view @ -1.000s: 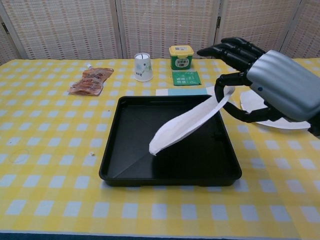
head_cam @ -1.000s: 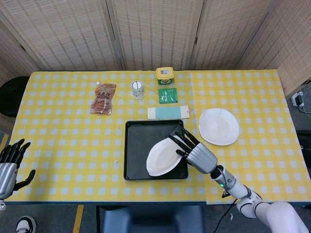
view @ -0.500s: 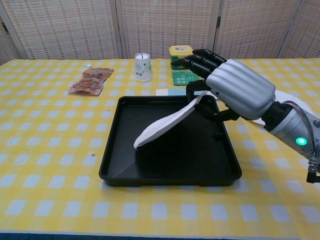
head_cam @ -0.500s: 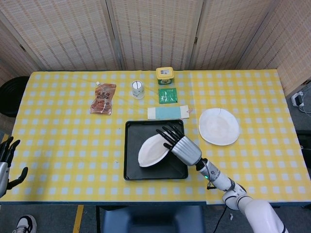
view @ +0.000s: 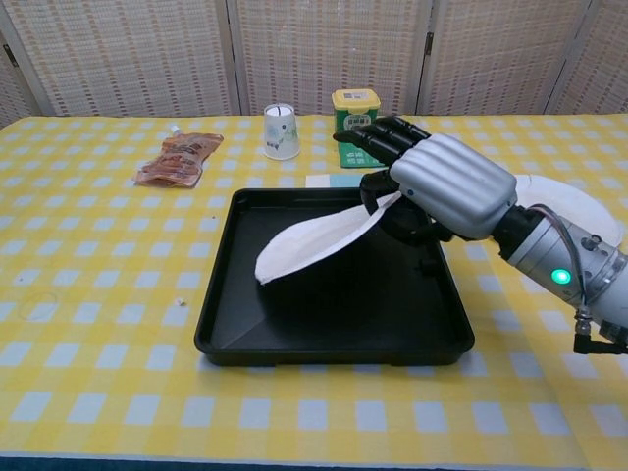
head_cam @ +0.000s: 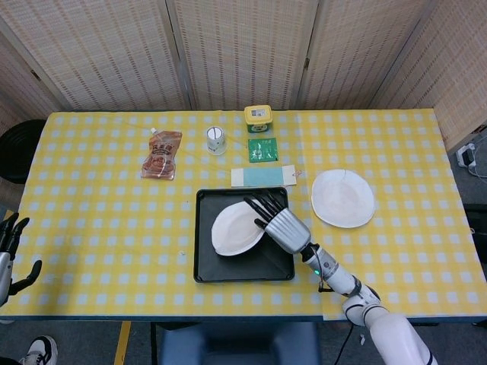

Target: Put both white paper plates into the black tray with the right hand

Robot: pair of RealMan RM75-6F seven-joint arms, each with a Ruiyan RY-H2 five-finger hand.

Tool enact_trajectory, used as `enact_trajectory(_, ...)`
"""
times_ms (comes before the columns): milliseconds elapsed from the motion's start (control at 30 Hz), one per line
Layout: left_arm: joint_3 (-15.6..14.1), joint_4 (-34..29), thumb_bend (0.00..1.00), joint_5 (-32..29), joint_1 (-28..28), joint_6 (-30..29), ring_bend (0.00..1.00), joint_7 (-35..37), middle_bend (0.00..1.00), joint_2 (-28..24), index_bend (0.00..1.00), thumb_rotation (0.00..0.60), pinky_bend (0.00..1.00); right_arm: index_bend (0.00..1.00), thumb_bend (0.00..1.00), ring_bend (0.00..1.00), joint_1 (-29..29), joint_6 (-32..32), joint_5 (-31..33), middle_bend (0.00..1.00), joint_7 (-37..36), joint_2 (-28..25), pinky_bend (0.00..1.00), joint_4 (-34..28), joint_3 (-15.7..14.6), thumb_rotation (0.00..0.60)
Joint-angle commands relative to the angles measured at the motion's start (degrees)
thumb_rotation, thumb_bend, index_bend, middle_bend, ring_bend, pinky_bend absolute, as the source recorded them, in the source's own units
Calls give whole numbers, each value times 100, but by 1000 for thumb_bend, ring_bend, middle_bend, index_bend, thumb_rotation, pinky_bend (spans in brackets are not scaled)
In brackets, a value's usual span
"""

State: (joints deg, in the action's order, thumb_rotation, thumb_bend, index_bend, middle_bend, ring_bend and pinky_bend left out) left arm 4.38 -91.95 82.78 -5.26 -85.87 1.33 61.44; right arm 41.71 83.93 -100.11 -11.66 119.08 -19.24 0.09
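Plate carried further left over the black tray

Since the earlier frame the first white paper plate, pinched at its rim by the right hand, has been lowered and flattened. The second plate lies on the worktop beside the tray. The left hand, fingers spread and empty, is seen only from the head.

One white paper plate hung tilted over the black tray; second plate lay flat just right of tray.
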Motion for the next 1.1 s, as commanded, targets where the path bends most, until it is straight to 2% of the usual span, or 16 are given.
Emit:
enact_trajectory(33, 64, 68, 420, -45, 6, -103, 0, -171, 0, 89, 0, 600, 0, 390, 501, 0, -37, -249, 74, 0, 140, -169, 0, -260, -45, 600)
enact_trajectory(133, 75, 72, 419, -45, 15, -132, 0, -181, 0, 130, 0, 600, 0, 225, 483, 0, -35, -578, 112, 0, 251, -509, 0, -925, -114, 600)
enact_trajectory(233, 73, 77, 420, -46, 16, -121, 0, -181, 0, 127, 0, 600, 0, 132, 407, 0, -3, -871, 126, 0, 529, -959, 0, -1775, -185, 600)
enact_trajectory(367, 59, 63, 419, 4, 32, -144, 0, -118, 0, 100, 0, 600, 0, 37, 319, 0, 17, -1356, 228, 0, 1269, -1707, 0, -3217, -241, 600)
enact_trajectory(567, 16, 37, 420, 61, 26, -62, 0, 96, 0, 14, 0, 600, 0, 0, 268, 0, -89, -2139, 730, 0, 2449, -2758, 0, -5109, -262, 600)
enact_trajectory(667, 3, 24, 419, 88, 18, -34, 0, 172, 0, -16, 0, 600, 0, 0, 268, 0, -137, -2365, 1009, 0, 2903, -3150, 0, -5744, -204, 600)
enact_trajectory(800, -7, 4, 419, 93, 25, -36, 0, 133, 0, -15, 0, 600, 0, 0, 268, 0, -191, -2672, 1427, 0, 3216, -3617, 0, -6348, -148, 600)
enact_trajectory(933, -13, -13, 419, 95, 29, -35, 0, 112, 0, -19, 0, 600, 0, 0, 267, 0, -256, -2633, 1568, 0, 3243, -3814, 0, -6544, -79, 600)
enact_trajectory(967, -16, -19, 419, 104, 31, -40, 0, 97, 0, -18, 0, 600, 0, 0, 267, 0, -319, -2511, 1561, 0, 3237, -3873, 0, -6562, -59, 600)
enact_trajectory(1033, -42, -42, 419, 166, 36, -62, 0, 75, 0, -13, 0, 600, 0, 8, 267, 0, -709, -1720, 1425, 0, 3000, -3904, 0, -6234, -20, 600)
enact_trajectory(1100, -56, -44, 419, 191, 25, -42, 0, 61, 0, -5, 0, 600, 0, 75, 267, 0, -943, -1326, 1284, 0, 2479, -3733, 0, -5702, -60, 600)
